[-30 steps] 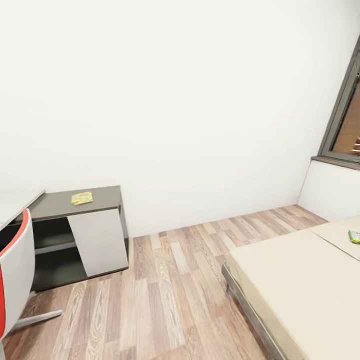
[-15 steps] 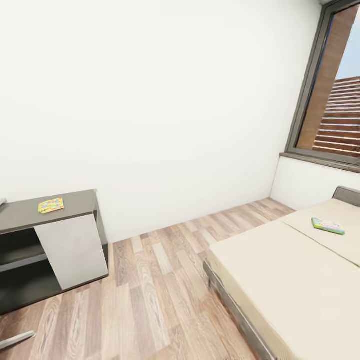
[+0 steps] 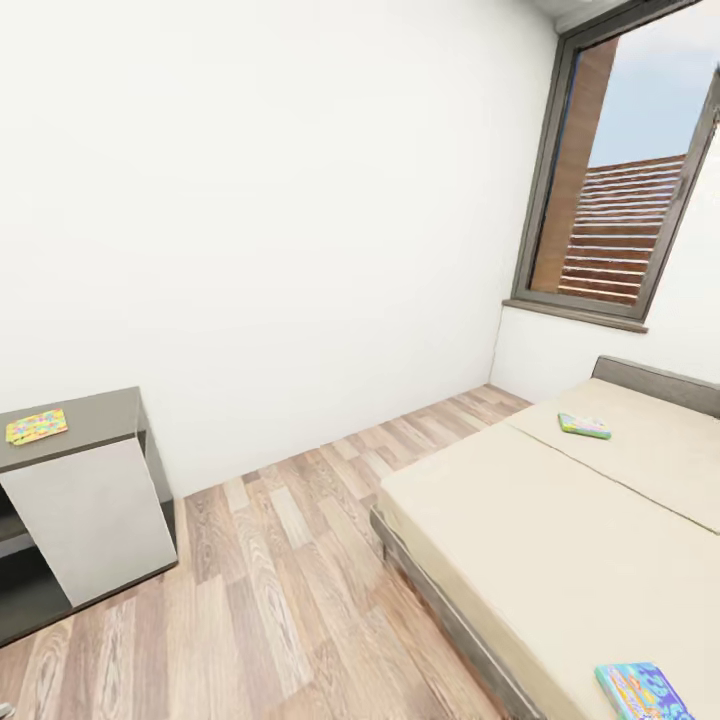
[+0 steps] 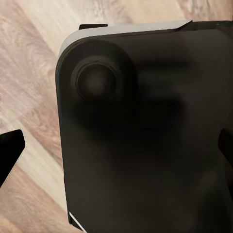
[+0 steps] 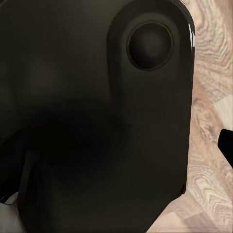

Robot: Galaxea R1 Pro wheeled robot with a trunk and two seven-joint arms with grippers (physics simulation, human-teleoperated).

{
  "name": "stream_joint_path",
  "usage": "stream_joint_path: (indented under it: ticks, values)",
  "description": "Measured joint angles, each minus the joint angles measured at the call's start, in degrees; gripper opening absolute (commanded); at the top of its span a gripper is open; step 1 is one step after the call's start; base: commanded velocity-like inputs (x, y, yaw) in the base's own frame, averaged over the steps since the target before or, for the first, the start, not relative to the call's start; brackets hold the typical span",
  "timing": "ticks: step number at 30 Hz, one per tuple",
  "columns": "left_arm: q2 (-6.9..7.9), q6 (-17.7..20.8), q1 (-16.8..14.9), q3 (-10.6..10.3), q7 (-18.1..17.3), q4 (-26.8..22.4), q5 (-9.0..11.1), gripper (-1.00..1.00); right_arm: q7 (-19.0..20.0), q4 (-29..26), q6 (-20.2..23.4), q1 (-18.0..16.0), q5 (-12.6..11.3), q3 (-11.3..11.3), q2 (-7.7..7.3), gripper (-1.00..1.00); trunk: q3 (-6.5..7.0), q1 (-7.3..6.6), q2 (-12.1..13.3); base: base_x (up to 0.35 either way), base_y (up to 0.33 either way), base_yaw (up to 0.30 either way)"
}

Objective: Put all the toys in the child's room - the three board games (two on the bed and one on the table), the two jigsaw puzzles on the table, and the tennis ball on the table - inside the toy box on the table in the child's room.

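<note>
Rightward the view had swung, revealing two board games (image 3: 584, 426) (image 3: 642, 692) on the bed (image 3: 560, 540); flat, stiff, light-looking, best pinched by an edge. Tool states could not be told.

Floor (image 3: 290, 590): wood planks, visible grain, low sheen. Walls (image 3: 260, 200): plain white, matt, smooth. Bed (image 3: 560, 540): cream cloth cover, matt, smooth; grey padded headboard (image 3: 655, 383) at the far right. Low cabinet (image 3: 85, 500) at left: dark grey matt top, pale smooth door panel. Window frame (image 3: 545, 190): dark grey, smooth. Two board games (image 3: 584, 426) (image 3: 640, 692) on the bed: colourful printed faces, slight gloss. In both wrist views, black robot body panel (image 4: 145, 136) (image 5: 97, 121): smooth, satin.
</note>
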Motion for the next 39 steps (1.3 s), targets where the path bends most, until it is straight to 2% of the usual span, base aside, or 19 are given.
stream_joint_path:
  ticks: [39]
  values:
    - [0.0,0.0,0.0,0.05,0.0,-0.08,0.0,1.0,0.0,0.01,0.0,0.0,0.0,-0.02,0.03,1.0,0.0,-0.01,0.0,-0.003,0.001,-0.285]
